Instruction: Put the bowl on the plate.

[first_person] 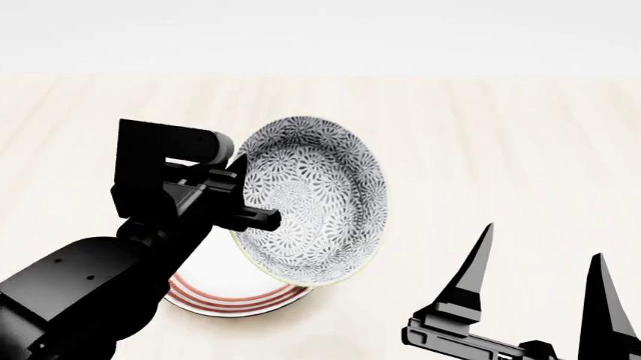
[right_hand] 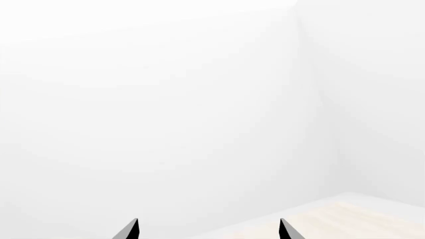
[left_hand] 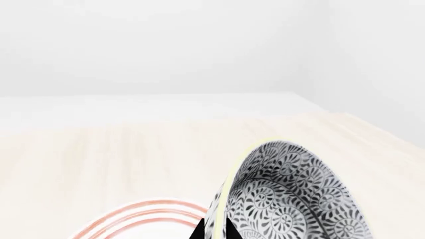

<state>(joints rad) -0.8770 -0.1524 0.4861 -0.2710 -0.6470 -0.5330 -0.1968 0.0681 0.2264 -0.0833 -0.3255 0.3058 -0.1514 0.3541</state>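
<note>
The grey-and-white floral bowl [first_person: 315, 199] hangs tilted on its side above the table, its inside facing the head camera. My left gripper [first_person: 251, 214] is shut on the bowl's yellowish rim [left_hand: 226, 209], one finger on each side of the wall. Below and partly behind the bowl and the left arm lies the white plate [first_person: 236, 300] with red rings, also seen in the left wrist view as the plate [left_hand: 143, 219]. My right gripper [first_person: 541, 259] stands open at the lower right, fingers pointing up, with nothing between them; the right gripper [right_hand: 207, 229] faces a blank wall.
The pale wooden table [first_person: 501, 150] stretches around the plate and back to a white wall. The left arm [first_person: 90, 285] fills the lower left of the head view.
</note>
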